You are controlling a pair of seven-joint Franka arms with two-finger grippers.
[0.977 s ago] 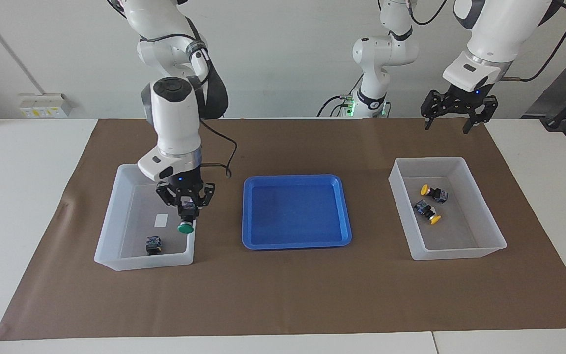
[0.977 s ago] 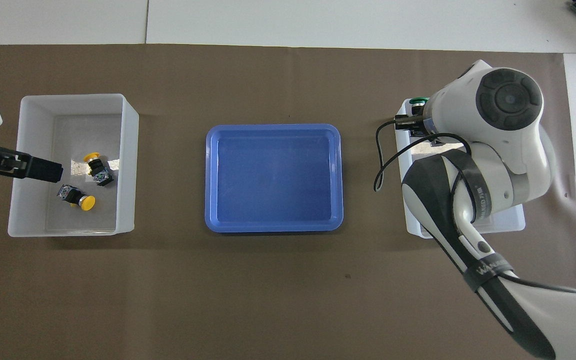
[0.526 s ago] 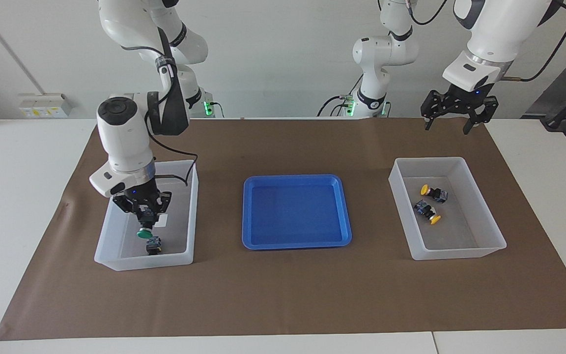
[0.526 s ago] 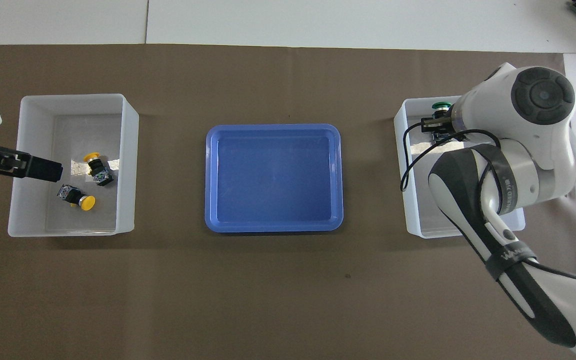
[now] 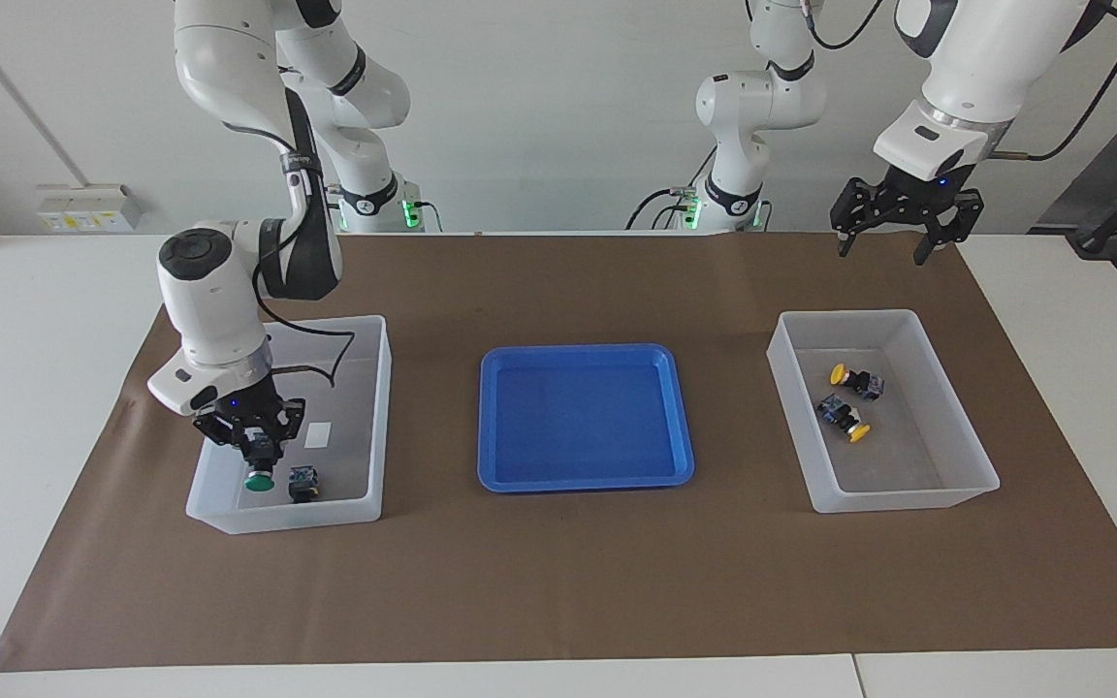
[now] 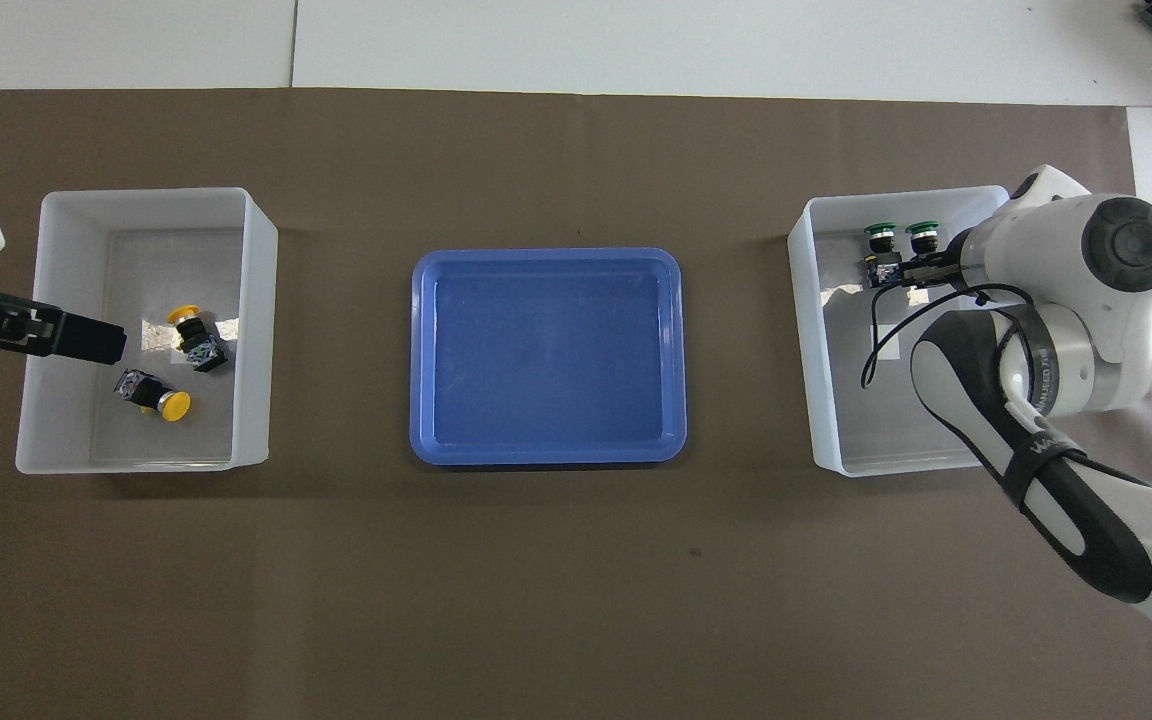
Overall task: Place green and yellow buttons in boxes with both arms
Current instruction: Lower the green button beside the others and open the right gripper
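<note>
My right gripper (image 5: 250, 444) is shut on a green button (image 5: 258, 476) and holds it sideways, low inside the translucent box (image 5: 376, 334) at the right arm's end of the table. A second green button (image 5: 303, 482) lies in that box beside it. Both green buttons (image 6: 924, 234) (image 6: 879, 236) and the right gripper (image 6: 928, 270) show in the overhead view. Two yellow buttons (image 5: 854, 380) (image 5: 845, 418) lie in the other box (image 5: 780, 334) at the left arm's end. My left gripper (image 5: 880, 252) is open and empty, waiting high up near that box.
A shallow blue tray (image 5: 585, 417) sits mid-table between the two boxes on a brown mat (image 5: 558, 582). A small white label (image 5: 318, 434) lies on the floor of the green buttons' box. The right arm's black cable hangs over that box.
My right gripper has carried the green button from the box's tray-side edge across the box and down beside the other green button. The left arm has not moved.
</note>
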